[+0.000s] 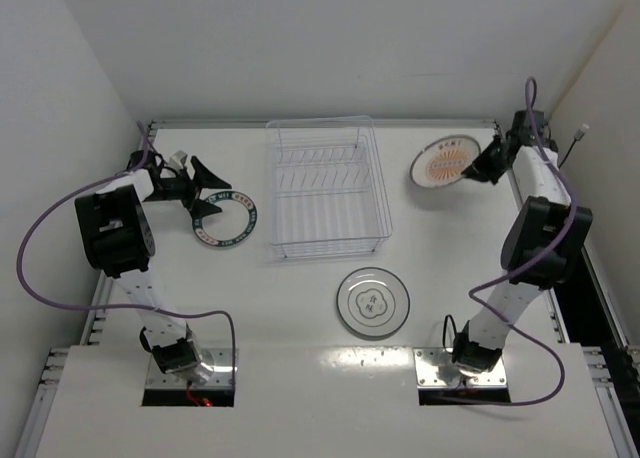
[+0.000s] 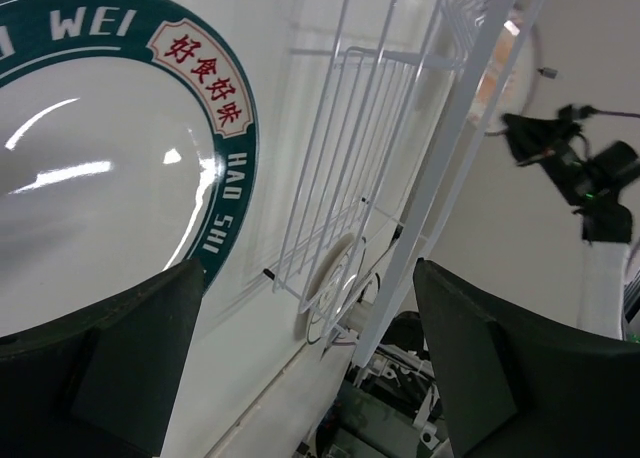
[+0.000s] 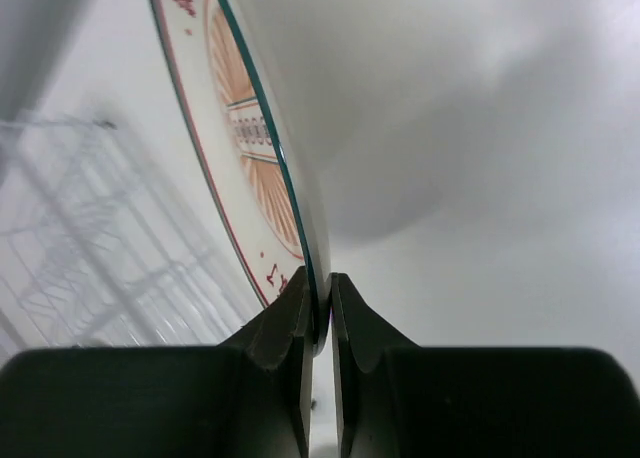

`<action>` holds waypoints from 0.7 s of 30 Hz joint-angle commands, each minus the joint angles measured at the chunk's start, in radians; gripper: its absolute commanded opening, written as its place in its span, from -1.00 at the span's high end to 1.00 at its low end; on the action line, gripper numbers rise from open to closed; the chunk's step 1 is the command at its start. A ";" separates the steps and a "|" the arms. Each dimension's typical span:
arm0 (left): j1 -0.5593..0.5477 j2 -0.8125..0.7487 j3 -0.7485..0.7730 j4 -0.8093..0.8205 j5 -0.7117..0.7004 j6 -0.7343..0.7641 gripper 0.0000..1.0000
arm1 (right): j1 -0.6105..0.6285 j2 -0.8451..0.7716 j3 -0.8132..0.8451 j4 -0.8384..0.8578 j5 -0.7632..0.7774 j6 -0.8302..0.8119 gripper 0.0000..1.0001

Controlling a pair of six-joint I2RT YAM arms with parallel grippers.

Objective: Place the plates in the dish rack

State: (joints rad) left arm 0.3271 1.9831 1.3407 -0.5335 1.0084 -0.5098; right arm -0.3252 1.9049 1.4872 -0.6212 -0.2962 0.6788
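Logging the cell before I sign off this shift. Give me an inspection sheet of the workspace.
Surface: white table, no spills seen.
Job's things: dish rack holds no plates; teal-rimmed plate flat left of it; grey-ring plate flat in front; orange sunburst plate far right.
Clutter: nothing seen.
Hands: left hand open at the teal-rimmed plate's edge; right hand shut on the orange sunburst plate's rim.
Cables: purple cables hang in loose loops.
Surroundings: white walls on three sides.

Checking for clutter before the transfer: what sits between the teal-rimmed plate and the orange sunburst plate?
The dish rack stands between the teal-rimmed plate and the orange sunburst plate. The top view shows this plainly.
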 commanded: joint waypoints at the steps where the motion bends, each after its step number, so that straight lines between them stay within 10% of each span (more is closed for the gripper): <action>1: 0.006 0.016 0.060 -0.062 -0.036 0.047 -0.67 | 0.087 -0.112 0.200 -0.008 0.201 -0.010 1.00; 21: 0.006 0.016 0.032 -0.051 -0.034 0.056 -0.67 | 0.594 0.168 0.752 -0.298 0.707 -0.245 1.00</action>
State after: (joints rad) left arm 0.3271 2.0201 1.3678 -0.5880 0.9680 -0.4778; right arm 0.2493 2.0964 2.1651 -0.9169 0.2611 0.4801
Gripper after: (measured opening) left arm 0.837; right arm 0.051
